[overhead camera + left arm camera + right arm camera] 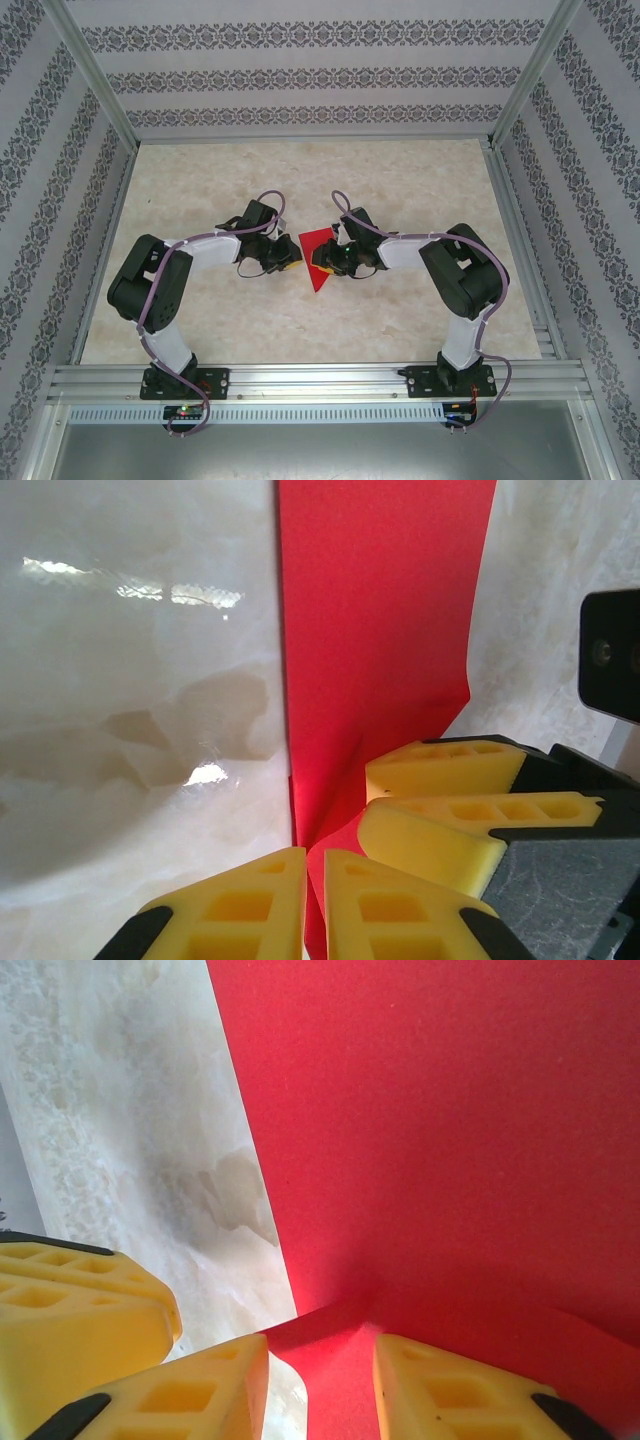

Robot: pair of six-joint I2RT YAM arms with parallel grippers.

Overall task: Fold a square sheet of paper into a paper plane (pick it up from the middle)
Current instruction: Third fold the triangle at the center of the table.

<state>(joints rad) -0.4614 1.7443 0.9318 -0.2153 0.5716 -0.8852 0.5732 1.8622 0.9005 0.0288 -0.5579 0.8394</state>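
The square sheet of paper is bright red and partly folded, lying between the two grippers on the middle of the table. My left gripper is slightly open by the paper's left edge, a thin red strip showing between its yellow pads. My right gripper meets it from the right. Its yellow fingers sit against the sheet. In the right wrist view the right gripper stands open, with a raised crease of the paper running between its fingers, touching neither pad that I can see.
The table is pale marble-patterned, walled by patterned panels at the back and sides. An aluminium rail with both arm bases runs along the near edge. The left gripper's yellow fingers show close by at the left.
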